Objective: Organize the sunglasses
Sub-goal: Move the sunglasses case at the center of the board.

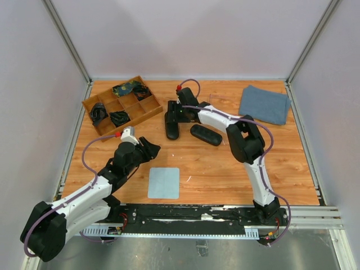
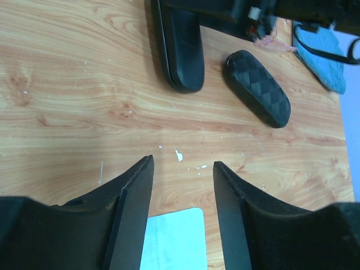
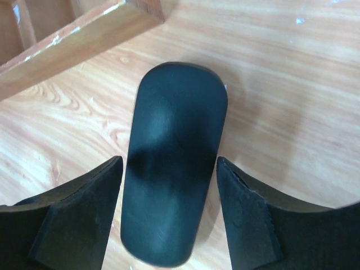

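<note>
Right gripper (image 3: 169,160) straddles a black case (image 3: 174,112).
Its jaws stand apart, the case between them; left gripper (image 2: 183,163) jaws are spread, nothing between.

Pale pinkish translucent sunglasses (image 2: 275,45), lying on wooden table (image 2: 84,84), mostly hidden

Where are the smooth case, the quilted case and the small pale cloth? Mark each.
smooth case (image 3: 171,163): right wrist view, middle of lid.
quilted case (image 2: 257,88): left wrist view, middle of top.
small pale cloth (image 1: 163,183): top view, its centre.

Black diamond-quilted case (image 2: 257,87), blue cloth (image 1: 163,183)
</note>
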`<state>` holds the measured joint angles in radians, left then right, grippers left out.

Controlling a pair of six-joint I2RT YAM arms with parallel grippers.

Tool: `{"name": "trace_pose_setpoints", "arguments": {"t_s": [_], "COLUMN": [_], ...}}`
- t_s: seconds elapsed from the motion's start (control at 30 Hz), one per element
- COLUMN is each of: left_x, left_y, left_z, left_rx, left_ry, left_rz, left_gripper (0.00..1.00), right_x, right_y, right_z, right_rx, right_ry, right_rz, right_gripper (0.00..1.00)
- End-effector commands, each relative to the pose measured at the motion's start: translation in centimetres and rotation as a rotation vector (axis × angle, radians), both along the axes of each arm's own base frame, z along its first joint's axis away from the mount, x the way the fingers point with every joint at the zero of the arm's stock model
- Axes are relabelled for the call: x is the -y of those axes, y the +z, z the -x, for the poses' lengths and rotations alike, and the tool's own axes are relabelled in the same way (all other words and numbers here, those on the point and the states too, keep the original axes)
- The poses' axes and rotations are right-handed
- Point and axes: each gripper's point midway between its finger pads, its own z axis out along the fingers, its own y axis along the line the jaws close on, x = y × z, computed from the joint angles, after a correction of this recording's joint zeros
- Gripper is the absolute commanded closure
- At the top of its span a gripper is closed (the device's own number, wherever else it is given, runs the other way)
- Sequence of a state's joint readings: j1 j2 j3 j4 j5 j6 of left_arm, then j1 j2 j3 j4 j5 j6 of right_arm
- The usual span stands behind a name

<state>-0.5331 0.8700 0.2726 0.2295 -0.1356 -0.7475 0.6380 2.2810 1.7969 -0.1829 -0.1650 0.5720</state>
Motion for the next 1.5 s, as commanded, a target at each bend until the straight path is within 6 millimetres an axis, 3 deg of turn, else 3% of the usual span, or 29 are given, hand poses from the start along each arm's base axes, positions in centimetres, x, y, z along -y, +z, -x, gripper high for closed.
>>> {"name": "trace_pose_setpoints", "arguments": {"t_s": [0.0,0.13,0.27,0.33,0.37,0.57,0.77,1.0,1.47], "left_x": [-0.5,-0.5,-0.3,0.0,0.2,1.7,2.6,3.4,3.4], "left_y": [0.6,0.9,1.4,1.7,1.8,2.5,2.8,3.4,2.9], "left_z": [-0.5,-0.6,-0.6,-0.7,-0.7,-0.7,-1.2,-1.2,-0.5], "left_rx": [0.042,0.055,0.07,0.079,0.08,0.102,0.113,0.137,0.168], "left_ry": [0.016,0.011,-0.002,-0.019,-0.026,-0.088,-0.12,-0.17,-0.194], "left_rz": [-0.016,-0.026,-0.022,-0.014,-0.011,0.036,0.042,0.04,0.048], "left_gripper": [0.44,0.3,0.21,0.13,0.06,0.0,0.0,0.0,0.0], "right_x": [1.6,3.7,5.8,7.4,8.3,13.4,19.1,19.7,18.3], "right_y": [7.9,12.0,13.5,13.9,13.7,12.6,9.6,6.7,2.5], "right_z": [-0.6,0.7,2.3,3.7,4.6,8.8,10.0,10.5,8.2], "right_rx": [0.194,0.294,0.31,0.333,0.363,0.437,0.41,0.314,0.185], "right_ry": [0.02,0.021,0.034,0.042,0.056,0.11,0.088,0.233,0.436], "right_rz": [-0.087,-0.119,-0.136,-0.121,-0.096,0.02,0.34,0.476,0.467], "right_gripper": [0.3,0.23,0.19,0.09,0.01,0.02,0.02,0.02,0.02]}}
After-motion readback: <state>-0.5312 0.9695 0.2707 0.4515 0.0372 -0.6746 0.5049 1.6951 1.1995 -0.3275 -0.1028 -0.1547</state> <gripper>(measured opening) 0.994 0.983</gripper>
